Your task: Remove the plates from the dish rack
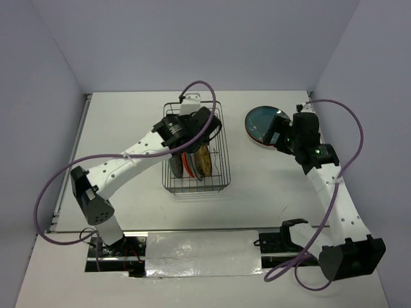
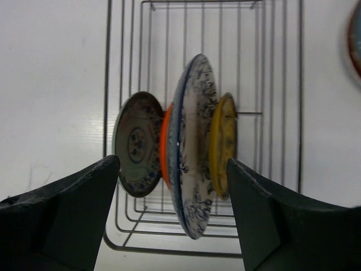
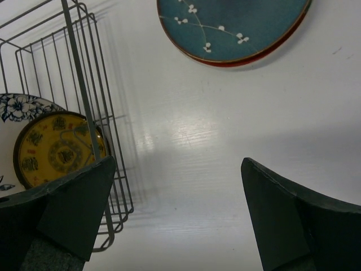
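Teal plate [image 1: 263, 125] lies flat on the table [image 1: 128, 115] right of the rack [image 1: 226, 160]: one unloaded. Four plates [image 2: 194, 147] are left in it, standing on edge, faces turned left and right, edges along the rack's length. Left claw [image 2: 174, 165] hangs spread astride them; right claw [image 3: 177, 164] is spread, empty

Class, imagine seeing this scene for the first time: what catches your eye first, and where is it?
Four plates stand on edge in the wire dish rack, the white blue-flowered plate tallest among them. The open left gripper hovers over them. Right of the rack, a teal blossom plate lies flat on the table.
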Motion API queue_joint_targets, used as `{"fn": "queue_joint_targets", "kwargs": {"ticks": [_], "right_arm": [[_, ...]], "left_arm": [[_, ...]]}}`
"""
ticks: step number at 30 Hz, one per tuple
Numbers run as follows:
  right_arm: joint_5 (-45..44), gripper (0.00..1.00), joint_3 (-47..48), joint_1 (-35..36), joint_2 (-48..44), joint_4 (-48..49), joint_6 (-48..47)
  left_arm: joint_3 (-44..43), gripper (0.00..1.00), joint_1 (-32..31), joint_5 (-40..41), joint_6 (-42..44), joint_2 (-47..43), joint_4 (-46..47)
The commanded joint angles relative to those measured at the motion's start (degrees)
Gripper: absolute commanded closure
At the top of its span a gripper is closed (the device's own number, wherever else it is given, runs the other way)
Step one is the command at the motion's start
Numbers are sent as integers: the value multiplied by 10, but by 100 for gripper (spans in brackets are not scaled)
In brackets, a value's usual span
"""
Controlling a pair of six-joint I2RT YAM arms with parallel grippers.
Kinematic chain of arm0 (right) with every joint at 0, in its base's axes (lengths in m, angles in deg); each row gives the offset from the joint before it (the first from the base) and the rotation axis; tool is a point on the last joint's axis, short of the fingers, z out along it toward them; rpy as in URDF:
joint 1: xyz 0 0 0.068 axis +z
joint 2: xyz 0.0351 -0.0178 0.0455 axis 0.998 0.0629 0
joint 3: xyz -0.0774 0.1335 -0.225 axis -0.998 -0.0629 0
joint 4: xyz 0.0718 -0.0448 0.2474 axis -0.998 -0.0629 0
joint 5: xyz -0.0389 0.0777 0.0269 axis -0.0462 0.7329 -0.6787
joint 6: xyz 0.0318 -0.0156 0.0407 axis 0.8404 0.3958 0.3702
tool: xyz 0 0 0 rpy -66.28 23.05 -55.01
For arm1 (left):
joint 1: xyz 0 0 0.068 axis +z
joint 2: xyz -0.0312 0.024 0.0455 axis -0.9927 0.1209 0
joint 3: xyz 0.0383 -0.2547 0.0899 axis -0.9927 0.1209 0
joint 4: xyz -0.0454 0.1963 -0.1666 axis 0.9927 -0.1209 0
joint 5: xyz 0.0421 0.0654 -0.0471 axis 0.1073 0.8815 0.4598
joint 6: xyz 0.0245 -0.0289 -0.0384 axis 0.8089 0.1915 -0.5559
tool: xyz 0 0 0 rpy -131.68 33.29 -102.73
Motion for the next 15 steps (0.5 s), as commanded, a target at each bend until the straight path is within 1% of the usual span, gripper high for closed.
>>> {"fn": "queue_joint_targets", "kwargs": {"ticks": [1,2,3,4,5,7,8,9,10,11,15], "right_arm": [[-7,0,-32,11,-58,-23,-9],[-5,0,-36,13,-67,-25,-8],[-3,0,-46,13,-76,-26,-8],[7,0,-50,15,-90,-26,-10],[10,0,-53,15,-95,-26,-9],[16,0,-62,18,-103,-25,-11],[19,0,-65,20,-109,-24,-11],[19,0,-67,22,-111,-23,-12],[20,0,-67,22,-111,-25,-12],[21,0,-67,24,-113,-25,-12],[22,0,-67,26,-115,-25,-10]], "left_arm": [[-28,13,0,73,-63,28,-90],[-22,18,0,70,-62,38,-88],[-21,19,0,72,-71,44,-90],[-17,24,1,71,-75,48,-95],[-17,25,1,71,-80,57,-102],[-12,30,1,67,-85,61,-101],[-5,37,1,58,-83,64,-89],[-2,39,1,52,-77,65,-82],[1,44,1,48,-74,66,-78],[1,47,1,44,-73,71,-74],[-6,55,1,25,-64,85,-73]]}}
